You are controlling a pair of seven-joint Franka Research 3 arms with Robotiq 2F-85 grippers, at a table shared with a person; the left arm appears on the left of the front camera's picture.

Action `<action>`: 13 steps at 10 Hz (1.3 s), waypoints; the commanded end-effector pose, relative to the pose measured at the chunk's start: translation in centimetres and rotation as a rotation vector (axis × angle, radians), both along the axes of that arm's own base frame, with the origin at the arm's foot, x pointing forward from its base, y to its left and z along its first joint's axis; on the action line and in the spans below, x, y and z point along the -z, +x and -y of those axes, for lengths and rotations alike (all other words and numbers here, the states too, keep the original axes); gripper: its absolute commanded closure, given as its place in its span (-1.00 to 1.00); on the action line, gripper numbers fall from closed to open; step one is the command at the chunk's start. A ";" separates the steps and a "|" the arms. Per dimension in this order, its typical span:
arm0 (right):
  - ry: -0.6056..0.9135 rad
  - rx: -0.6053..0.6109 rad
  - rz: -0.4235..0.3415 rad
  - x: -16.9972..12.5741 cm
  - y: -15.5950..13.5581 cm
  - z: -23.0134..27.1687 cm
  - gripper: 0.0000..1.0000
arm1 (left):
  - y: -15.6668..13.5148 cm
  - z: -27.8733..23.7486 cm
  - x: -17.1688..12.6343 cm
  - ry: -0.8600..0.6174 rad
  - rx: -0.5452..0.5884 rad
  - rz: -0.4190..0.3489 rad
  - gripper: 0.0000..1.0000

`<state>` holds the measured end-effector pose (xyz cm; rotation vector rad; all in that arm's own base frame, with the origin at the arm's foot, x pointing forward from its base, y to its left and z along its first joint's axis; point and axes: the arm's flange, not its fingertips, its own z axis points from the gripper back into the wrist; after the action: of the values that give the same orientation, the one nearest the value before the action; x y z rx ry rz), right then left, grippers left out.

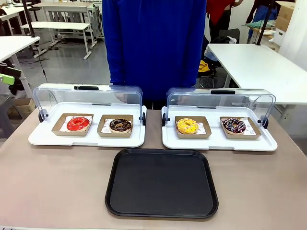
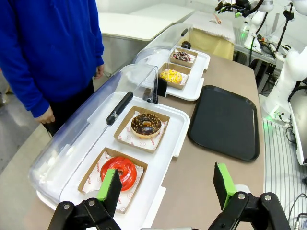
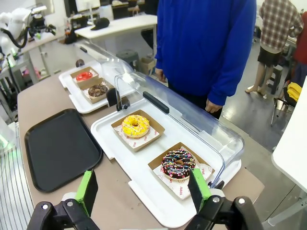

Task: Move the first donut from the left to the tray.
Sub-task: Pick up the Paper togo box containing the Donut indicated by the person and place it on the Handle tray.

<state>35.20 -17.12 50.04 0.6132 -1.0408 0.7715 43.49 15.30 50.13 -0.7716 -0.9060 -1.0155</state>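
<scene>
Red-glazed ring donut (image 1: pixel 78 123): glossy, whole, lying flat on white paper in a shallow brown cardboard box (image 1: pixel 59 125), left of centre in the front view. Black tray (image 1: pixel 161 182): rectangular, rounded corners, low rim, flat on the bench, lower centre, well apart from the donut.

Choc donut (image 1: pixel 120 125), yellow donut (image 1: pixel 187 126), sprinkled donut (image 1: pixel 234 125), white trays (image 1: pixel 86 140), lids (image 1: pixel 86 98) up, person in blue (image 1: pixel 153 43)
</scene>
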 end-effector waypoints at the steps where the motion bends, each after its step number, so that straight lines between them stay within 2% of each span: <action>1: 0.005 -0.008 0.038 -0.1 0.4 0.1 -1.00 | 0.0 -0.1 -0.1 -0.006 0.011 0.012 -1.00; 13: 0.005 -0.008 0.038 -0.1 0.4 0.1 -1.00 | 0.0 -0.1 -0.1 -0.006 0.011 0.012 -1.00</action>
<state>35.20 -17.12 50.03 0.6136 -1.0408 0.7728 43.49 15.30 50.13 -0.7716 -0.9060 -1.0155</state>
